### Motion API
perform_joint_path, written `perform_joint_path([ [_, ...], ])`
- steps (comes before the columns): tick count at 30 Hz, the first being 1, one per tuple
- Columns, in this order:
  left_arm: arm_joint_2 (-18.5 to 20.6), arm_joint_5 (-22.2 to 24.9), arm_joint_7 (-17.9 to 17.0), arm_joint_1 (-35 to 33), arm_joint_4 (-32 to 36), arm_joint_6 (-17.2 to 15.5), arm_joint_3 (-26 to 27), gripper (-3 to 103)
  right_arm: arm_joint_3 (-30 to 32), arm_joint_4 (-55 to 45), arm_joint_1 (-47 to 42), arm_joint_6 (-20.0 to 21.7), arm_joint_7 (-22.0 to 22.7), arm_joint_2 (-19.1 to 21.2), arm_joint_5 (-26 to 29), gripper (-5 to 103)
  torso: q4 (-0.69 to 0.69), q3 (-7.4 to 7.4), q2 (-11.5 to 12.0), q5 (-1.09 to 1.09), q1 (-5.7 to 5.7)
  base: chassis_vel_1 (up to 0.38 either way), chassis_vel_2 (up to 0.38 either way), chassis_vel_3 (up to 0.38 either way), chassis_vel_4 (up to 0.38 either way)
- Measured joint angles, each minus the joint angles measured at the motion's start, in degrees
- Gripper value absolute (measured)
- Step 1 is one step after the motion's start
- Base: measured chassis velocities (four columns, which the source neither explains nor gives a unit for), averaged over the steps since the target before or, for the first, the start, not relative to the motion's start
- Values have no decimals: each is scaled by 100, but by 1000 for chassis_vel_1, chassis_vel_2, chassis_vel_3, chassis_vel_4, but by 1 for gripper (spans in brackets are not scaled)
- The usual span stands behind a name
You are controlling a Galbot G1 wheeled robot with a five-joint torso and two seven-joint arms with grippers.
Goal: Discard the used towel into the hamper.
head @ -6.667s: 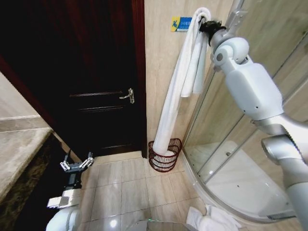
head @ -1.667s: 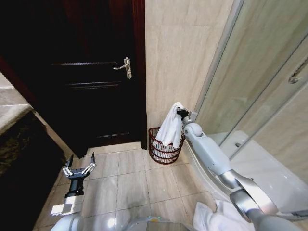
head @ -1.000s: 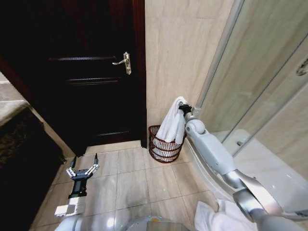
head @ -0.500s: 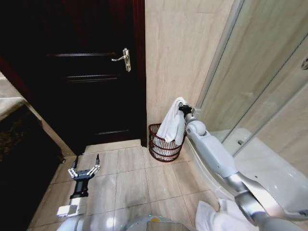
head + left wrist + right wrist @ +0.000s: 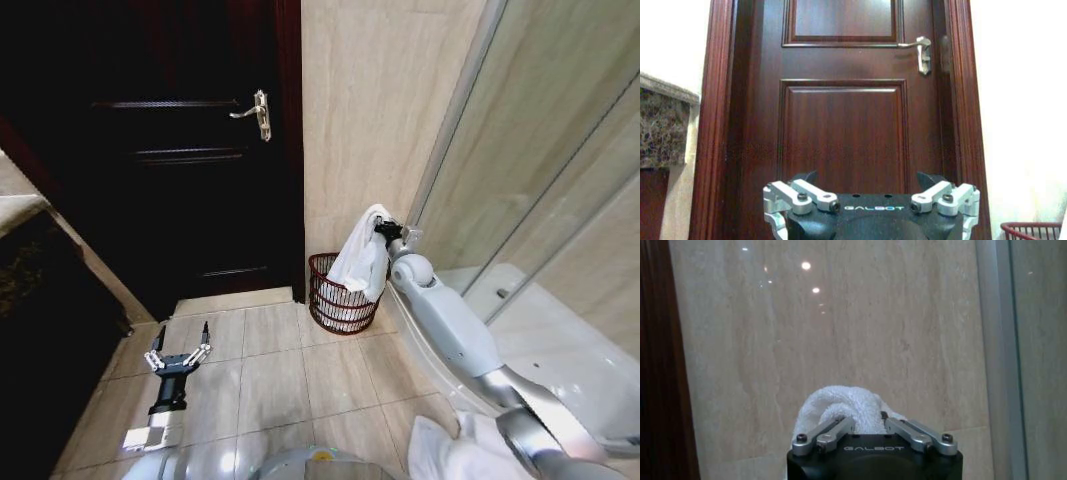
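A white towel [image 5: 364, 258] hangs from my right gripper [image 5: 381, 228], which is shut on its bunched top [image 5: 840, 405]. The towel's lower folds reach down into the hamper [image 5: 330, 312], a dark reddish-brown wire basket on the floor against the beige wall. The right gripper is just above the hamper's rim on its right side. My left gripper [image 5: 179, 352] hovers low over the floor tiles at the lower left, open and holding nothing, facing the door. A bit of the hamper's rim [image 5: 1033, 228] shows in the left wrist view.
A dark wooden door [image 5: 190, 150] with a metal handle [image 5: 257, 110] stands left of the hamper. A glass shower enclosure [image 5: 540, 190] with a white base fills the right. Another white cloth [image 5: 450, 450] lies on the floor at the bottom right. A dark stone counter [image 5: 30, 280] is at the left.
The towel went from hanging high at the wall down to the hamper. In the last second the right gripper sank slightly, and more of the towel settled into the hamper.
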State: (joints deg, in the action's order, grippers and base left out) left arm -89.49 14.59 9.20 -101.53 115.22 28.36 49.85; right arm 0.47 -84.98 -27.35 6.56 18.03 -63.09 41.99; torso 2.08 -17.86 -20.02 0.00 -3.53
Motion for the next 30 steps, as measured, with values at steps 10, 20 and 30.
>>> perform_joint_path([
  [10, -37, -29, 24, -30, 27, 29, 12, 100, 45, -225, -140, 95, 25, 29, 0, 7, 0, 151, 241, 0, 91, 0, 0, 0, 0],
  [20, -39, -17, 23, -44, 30, 64, 66, 100, 79, -368, -234, 120, 31, 75, -4, 7, 0, 313, 468, 0, 158, 0, 0, 0, 0],
  [30, -52, -26, -57, -9, 3, 113, 56, 100, 192, -422, -360, 116, -78, 101, -5, 7, 0, 437, 652, -1, 215, 0, 0, 0, 0],
])
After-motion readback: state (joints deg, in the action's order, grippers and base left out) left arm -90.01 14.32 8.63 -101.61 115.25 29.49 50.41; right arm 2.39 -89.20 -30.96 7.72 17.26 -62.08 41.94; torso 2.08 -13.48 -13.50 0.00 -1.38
